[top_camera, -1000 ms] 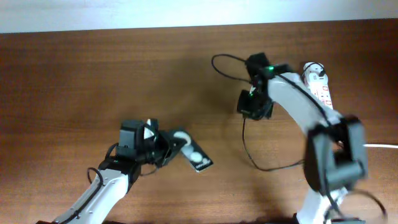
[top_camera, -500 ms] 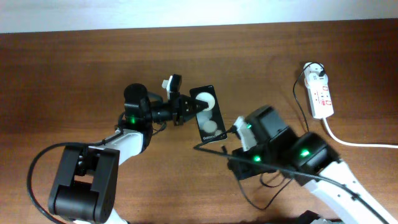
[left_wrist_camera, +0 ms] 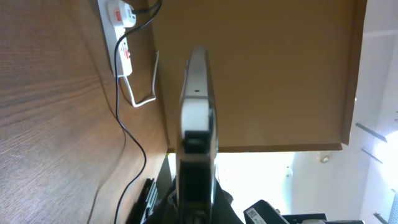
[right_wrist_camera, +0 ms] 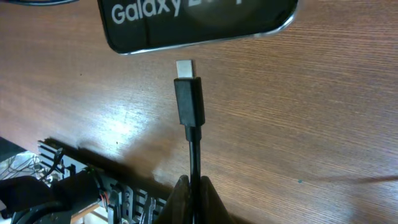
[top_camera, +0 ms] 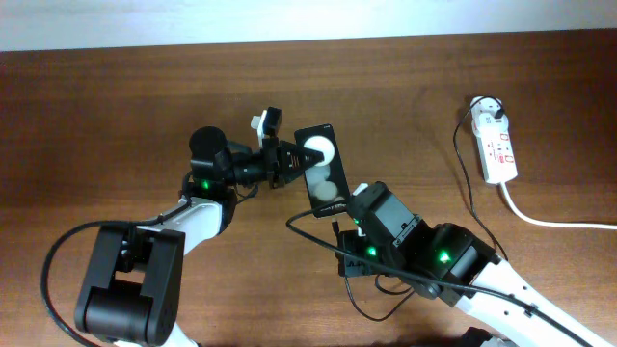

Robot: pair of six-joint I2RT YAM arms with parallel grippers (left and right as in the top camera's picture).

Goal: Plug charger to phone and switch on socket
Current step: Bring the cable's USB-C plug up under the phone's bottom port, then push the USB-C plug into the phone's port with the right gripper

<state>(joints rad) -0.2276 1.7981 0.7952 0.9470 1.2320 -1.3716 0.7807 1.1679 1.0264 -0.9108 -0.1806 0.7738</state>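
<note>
Above the brown wooden table [top_camera: 116,96], the left pincer [top_camera: 287,160] is clamped on the upper end of the small black rectangular smartphone [top_camera: 323,175]. The phone is held in the air above the middle of the table. Its screen faces up, showing two white round blobs, and its lower short edge, which carries the word "Galaxy", is turned toward the right arm.

Just below that edge, the right pincer [right_wrist_camera: 191,198] is closed tightly on the thin black charger cable [right_wrist_camera: 194,149] a little behind its small plug. In the right wrist view the plug's metal tip [right_wrist_camera: 185,67] points at the phone's edge with a slim gap between them, not touching.

The cable loops loosely over the table and runs to the far right. There the white elongated power strip [top_camera: 498,152], marked in red, lies with a white adapter [top_camera: 490,110] plugged in at its far end. A thick white cord [top_camera: 554,221] trails off the right edge. I cannot tell the position of its switch.
</note>
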